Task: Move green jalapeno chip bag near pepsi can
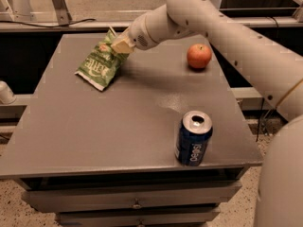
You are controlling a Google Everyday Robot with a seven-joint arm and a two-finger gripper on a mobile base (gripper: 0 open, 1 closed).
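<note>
The green jalapeno chip bag [100, 63] is a light-green foil bag with white lettering. It hangs tilted over the far left part of the grey table, its lower end touching or just above the top. My gripper [118, 42] is shut on the bag's upper right corner, with the white arm reaching in from the right. The pepsi can [193, 138] is dark blue with a silver top. It stands upright near the table's front right edge, well apart from the bag.
A red-orange apple [199, 56] sits at the far right of the grey table [94, 126]. Drawers are below the front edge. A rail and metal frame legs run behind the table. My arm's body fills the right side.
</note>
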